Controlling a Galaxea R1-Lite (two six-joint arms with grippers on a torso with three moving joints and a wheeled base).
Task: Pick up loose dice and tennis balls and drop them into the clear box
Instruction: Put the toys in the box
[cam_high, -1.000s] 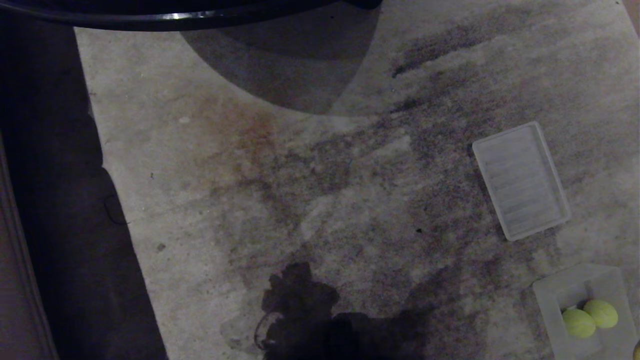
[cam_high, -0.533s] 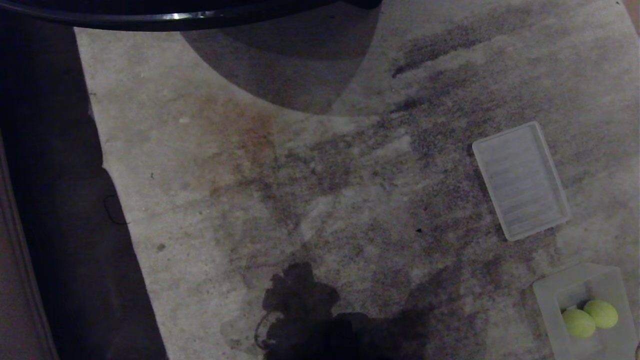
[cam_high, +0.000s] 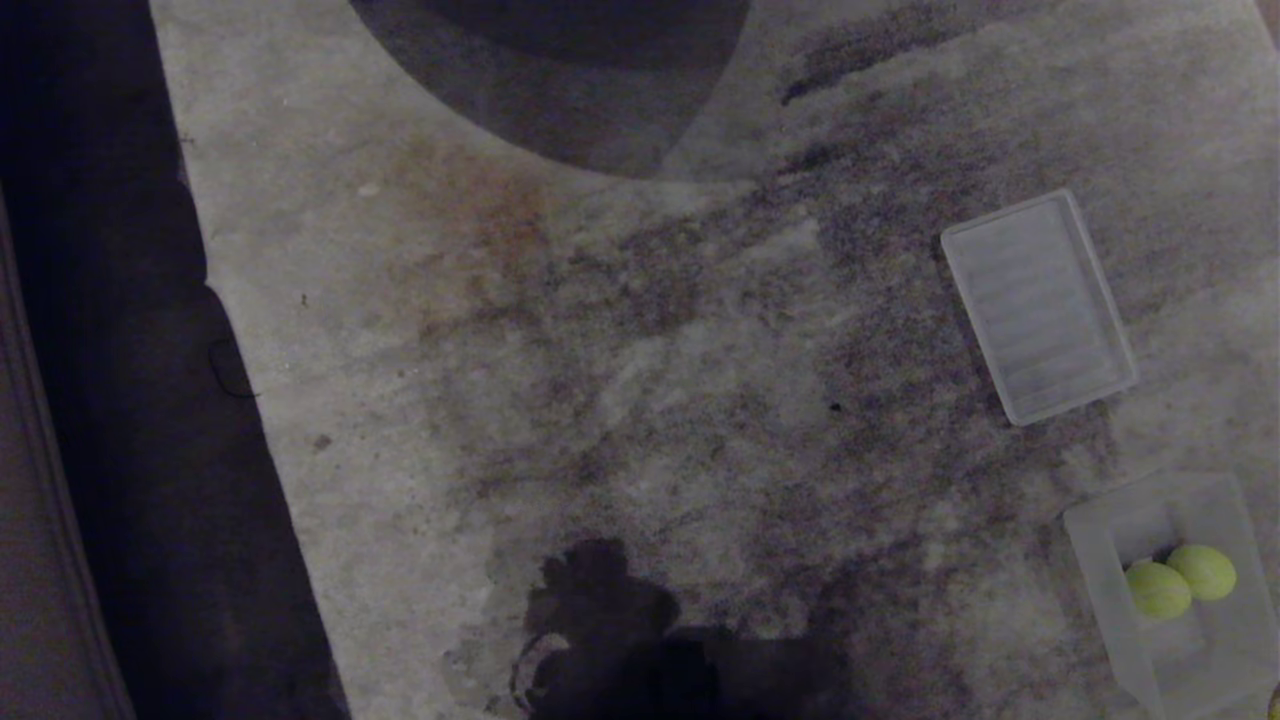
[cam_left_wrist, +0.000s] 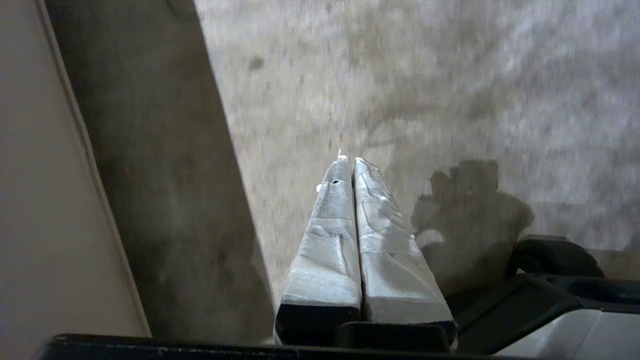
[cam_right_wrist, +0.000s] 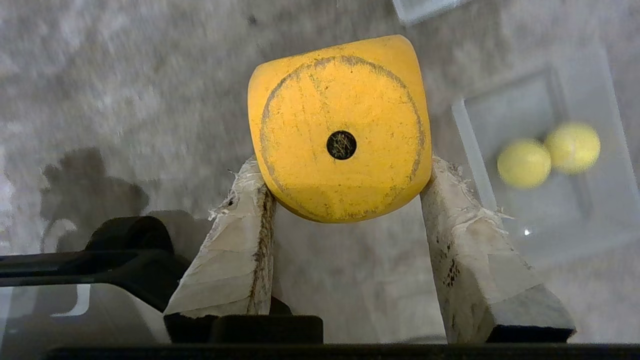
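Observation:
My right gripper (cam_right_wrist: 345, 167) is shut on a yellow die (cam_right_wrist: 340, 127) whose face with a single black pip is turned to the camera. It hangs above the stained floor, beside the clear box (cam_right_wrist: 470, 130). Two tennis balls (cam_right_wrist: 523, 163) lie in that box. The head view has the clear box (cam_high: 1100, 600) at the lower right with both tennis balls (cam_high: 1158, 589) touching inside it. My left gripper (cam_left_wrist: 352, 160) is shut on nothing, over bare floor. Neither gripper shows in the head view. No other dice are in view.
A flat ribbed translucent lid (cam_high: 1038, 305) lies on the floor beyond the box. A dark strip (cam_high: 100, 400) and a pale wall (cam_left_wrist: 50, 175) run along the left side. A round shadow (cam_high: 560, 80) falls at the far middle, and my own shadow (cam_high: 620, 640) close in.
The whole head picture has slid upward, so the camera moved. The lid, box and balls keep their places relative to one another. A dark curved edge at the top has left the view.

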